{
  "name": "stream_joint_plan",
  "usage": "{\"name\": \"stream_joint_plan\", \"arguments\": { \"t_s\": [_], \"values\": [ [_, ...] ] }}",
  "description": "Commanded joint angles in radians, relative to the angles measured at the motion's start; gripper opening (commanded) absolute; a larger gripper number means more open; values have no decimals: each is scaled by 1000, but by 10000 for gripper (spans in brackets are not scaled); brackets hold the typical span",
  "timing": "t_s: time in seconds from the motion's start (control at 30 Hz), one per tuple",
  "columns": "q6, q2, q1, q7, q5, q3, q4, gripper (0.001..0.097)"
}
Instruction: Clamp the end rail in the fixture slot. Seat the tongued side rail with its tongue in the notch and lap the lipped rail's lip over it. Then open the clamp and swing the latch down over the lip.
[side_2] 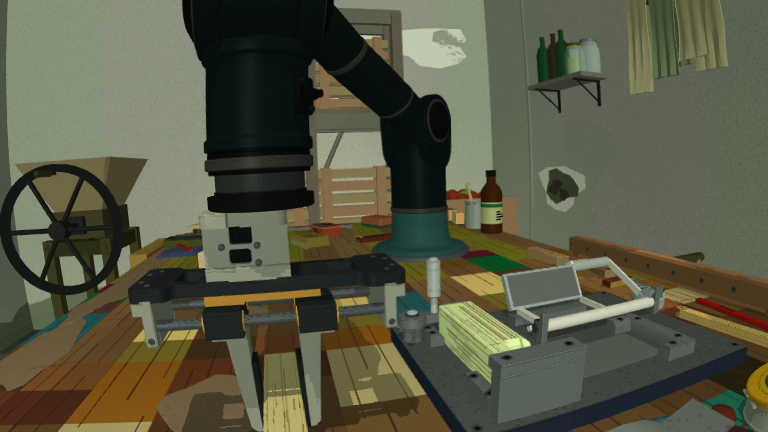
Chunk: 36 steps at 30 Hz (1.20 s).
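Observation:
A pale wooden rail (280,392) lies flat on the patchwork table at the left front, running toward the camera. A pale patch of the tabletop lies beside it to the right. The pale green end rail (480,336) sits in the slot of the grey fixture (569,360), against the front block, with the clamp lever (433,285) upright at the fixture's left corner. The latch (542,287) with its white bar stands raised behind it. My gripper (282,416) is down over the narrow rail with a finger on each side of it, shut on it.
The arm's base (420,236) stands at mid-table behind the fixture. A brown bottle (491,204) and a cup stand at the far edge, with wood scraps around. A handwheel machine (59,228) stands off the table's left side. A wooden beam (671,268) runs along the right.

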Motion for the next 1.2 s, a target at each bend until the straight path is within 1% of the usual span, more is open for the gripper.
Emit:
{"name": "stream_joint_plan", "arguments": {
  "t_s": [0.0,0.37,1.17],
  "values": [
    [0,-1,0,0,0,-1,-1,264],
    [0,-1,0,0,0,-1,0,44],
    [30,-28,7,10,-18,-17,-5,39]
  ]
}}
